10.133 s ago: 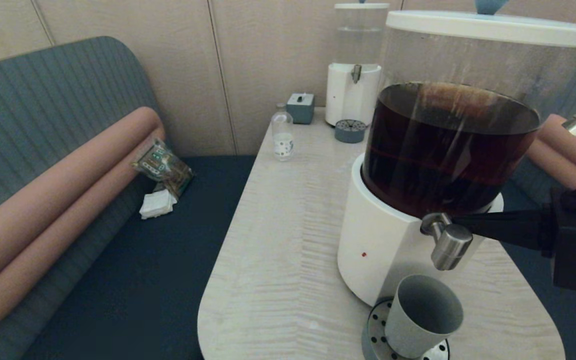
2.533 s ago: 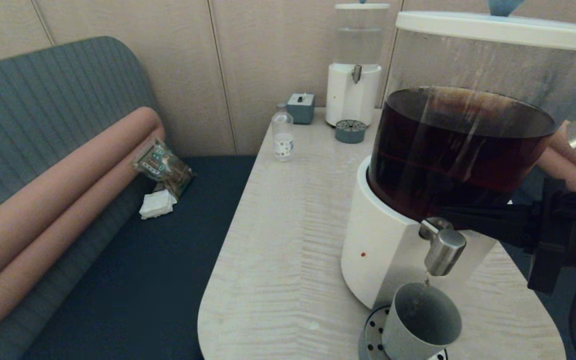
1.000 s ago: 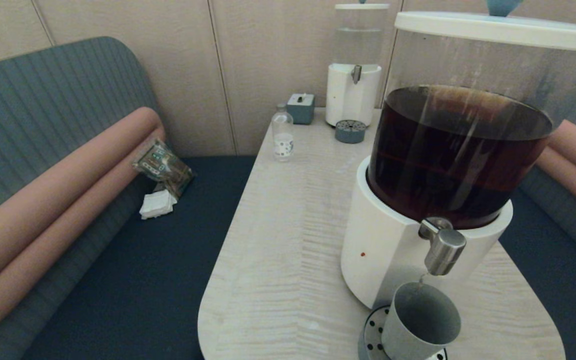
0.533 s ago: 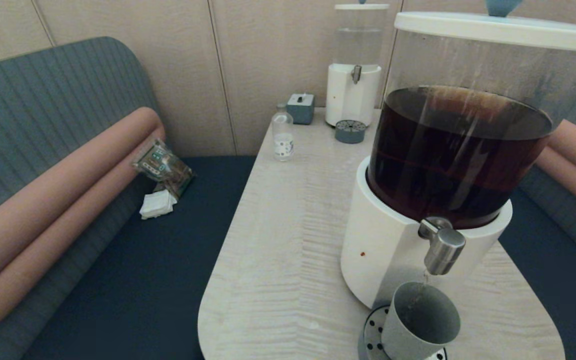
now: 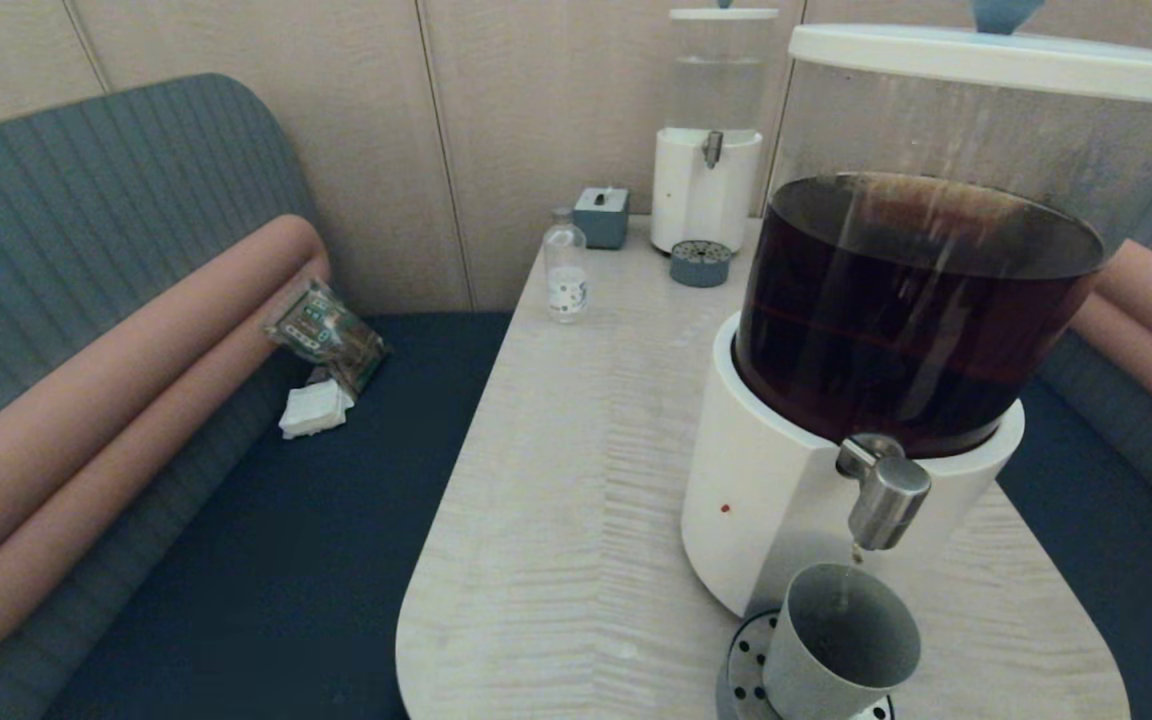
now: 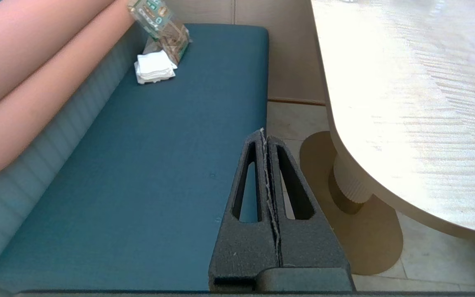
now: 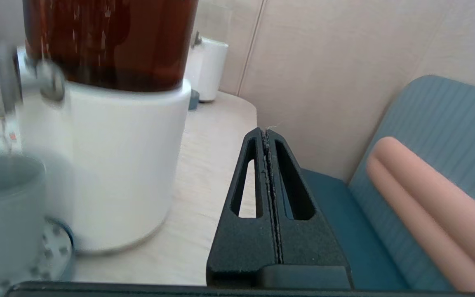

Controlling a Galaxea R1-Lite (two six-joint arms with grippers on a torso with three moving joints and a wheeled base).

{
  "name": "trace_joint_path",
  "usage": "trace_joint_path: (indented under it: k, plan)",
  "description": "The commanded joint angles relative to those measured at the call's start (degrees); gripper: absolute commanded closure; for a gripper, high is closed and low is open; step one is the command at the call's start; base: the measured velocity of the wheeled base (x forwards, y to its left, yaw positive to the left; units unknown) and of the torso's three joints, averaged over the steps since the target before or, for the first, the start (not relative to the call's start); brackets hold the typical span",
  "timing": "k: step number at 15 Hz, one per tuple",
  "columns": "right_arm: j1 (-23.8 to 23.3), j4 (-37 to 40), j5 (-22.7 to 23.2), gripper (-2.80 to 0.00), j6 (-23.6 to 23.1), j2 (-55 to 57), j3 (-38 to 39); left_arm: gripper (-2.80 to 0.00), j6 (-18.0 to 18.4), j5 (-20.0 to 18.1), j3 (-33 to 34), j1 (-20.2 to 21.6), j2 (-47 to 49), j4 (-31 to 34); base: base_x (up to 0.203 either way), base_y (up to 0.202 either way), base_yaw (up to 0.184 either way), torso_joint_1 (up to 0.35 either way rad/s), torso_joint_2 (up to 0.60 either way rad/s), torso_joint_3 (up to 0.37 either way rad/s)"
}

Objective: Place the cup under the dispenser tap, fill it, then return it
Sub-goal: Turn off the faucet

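The grey-green cup [image 5: 841, 642] [image 7: 2, 210] stands on the perforated drip tray [image 5: 742, 672] right under the steel dispenser tap [image 5: 886, 495] of the big white-based dispenser [image 5: 896, 320] with dark brown liquid. A thin trickle falls from the spout into the cup. My right gripper [image 7: 267, 134] is shut and empty, held off the table's right side beside the dispenser, apart from the cup. My left gripper [image 6: 263, 134] is shut and empty, parked low over the blue bench seat, left of the table. Neither gripper shows in the head view.
On the pale wooden table [image 5: 576, 480], at the back, are a smaller dispenser with clear liquid [image 5: 711, 140], a small clear bottle [image 5: 566, 265], a grey box [image 5: 602, 215] and a round grey drip tray [image 5: 700, 262]. A snack packet [image 5: 324, 330] and white napkins [image 5: 314, 408] lie on the left bench.
My right arm has drawn back from the tap and left the head view. The dispenser shifted slightly during the press. The trickle into the cup continues; the last half second shows little else.
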Motion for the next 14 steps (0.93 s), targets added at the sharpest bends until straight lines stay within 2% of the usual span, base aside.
trace_joint_path:
  k: [1, 4, 6, 10, 14]
  plan:
    - [0.00, -0.41, 0.04, 0.00, -0.81, -5.43, 3.78, 0.00, 0.03, 0.09, -0.01, 0.02, 0.09, 0.00, 0.000, 0.000, 0.000, 0.000, 0.00, 0.000]
    - [0.05, -1.52, -0.11, 0.00, -0.58, -6.40, 11.23, 0.00, -0.01, 0.08, -0.01, 0.02, 0.09, -0.04, 0.000, 0.000, 0.000, 0.000, 0.00, 0.000]
    - [0.05, 4.14, -0.05, 0.00, 1.16, -6.41, 11.13, 0.00, 0.01, -0.01, -0.01, 0.02, 0.09, 0.02, 0.000, 0.000, 0.000, 0.000, 0.00, 0.000]
    - [0.05, 14.46, 0.29, 0.00, 1.71, -6.41, 11.10, 0.00, -0.05, -0.03, -0.01, 0.02, 0.09, 0.05, 0.000, 0.000, 0.000, 0.000, 0.00, 0.000]
    - [0.05, 14.52, 1.11, 0.00, 1.58, -6.39, 11.12, 0.00, -0.05, 0.13, -0.01, 0.02, 0.09, -0.02, 0.000, 0.000, 0.000, 0.000, 0.00, 0.000]
